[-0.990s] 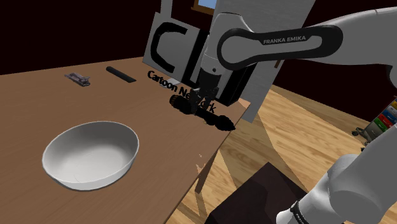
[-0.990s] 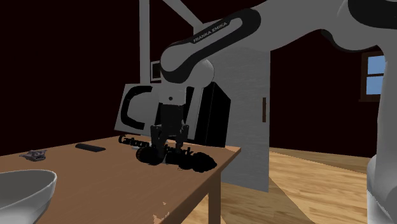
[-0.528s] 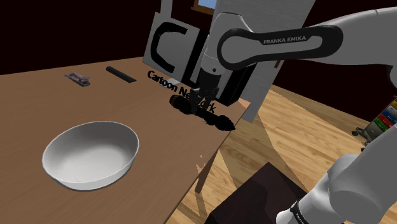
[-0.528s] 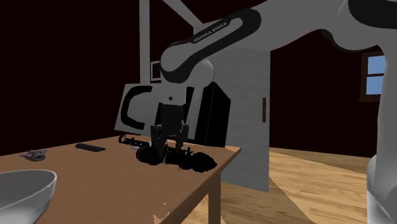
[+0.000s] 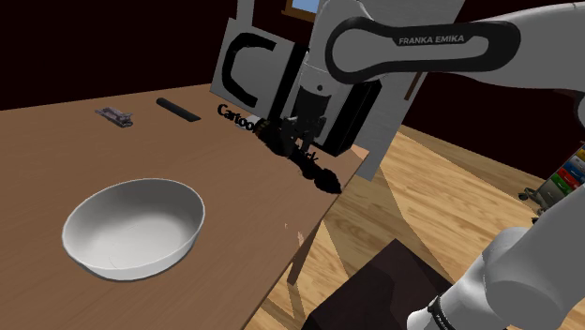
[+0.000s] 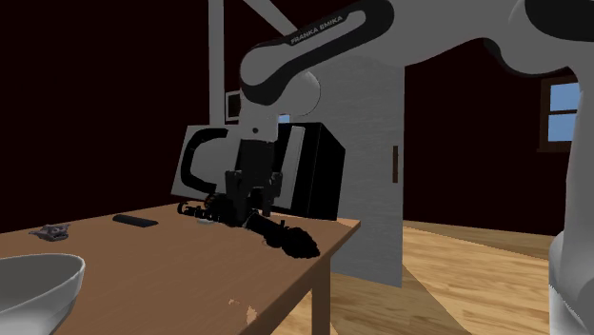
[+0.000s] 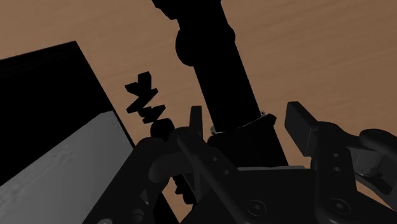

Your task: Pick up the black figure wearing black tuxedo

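On the brown wooden worktop (image 5: 56, 150), a wide white bowl (image 5: 131, 230) stands at the shoulder view's left. Further back lie a small grey-purple object (image 5: 115, 115) and a flat black bar (image 5: 178, 109). Next comes a tall black-and-white block with big letters (image 5: 246, 67). Just in front of it, near the worktop's corner, the long black figure (image 5: 317, 172) lies at an angle, with its lower end close to the edge. The black end effector (image 5: 298, 131) is open around it, one finger (image 7: 194, 124) on each side of the body. I judge the figure to be stiff and quite light, but smooth. Held off its middle, it may turn or slip, so a hold across the narrow trunk nearer the centre seems safer.
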Controlling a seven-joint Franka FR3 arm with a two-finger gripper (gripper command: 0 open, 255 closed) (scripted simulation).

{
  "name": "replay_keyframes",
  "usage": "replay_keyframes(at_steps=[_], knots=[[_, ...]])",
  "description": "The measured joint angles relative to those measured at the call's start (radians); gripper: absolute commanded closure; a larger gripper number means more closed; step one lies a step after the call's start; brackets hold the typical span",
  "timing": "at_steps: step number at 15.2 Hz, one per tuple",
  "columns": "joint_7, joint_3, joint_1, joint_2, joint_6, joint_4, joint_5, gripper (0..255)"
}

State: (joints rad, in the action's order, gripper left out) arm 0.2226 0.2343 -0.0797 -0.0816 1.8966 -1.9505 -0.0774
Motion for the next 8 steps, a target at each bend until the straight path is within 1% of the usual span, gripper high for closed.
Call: replay_keyframes(at_steps=[8], knots=[[0.006,-0.001,0.0,-0.008,-0.102,0.095,0.0,255]])
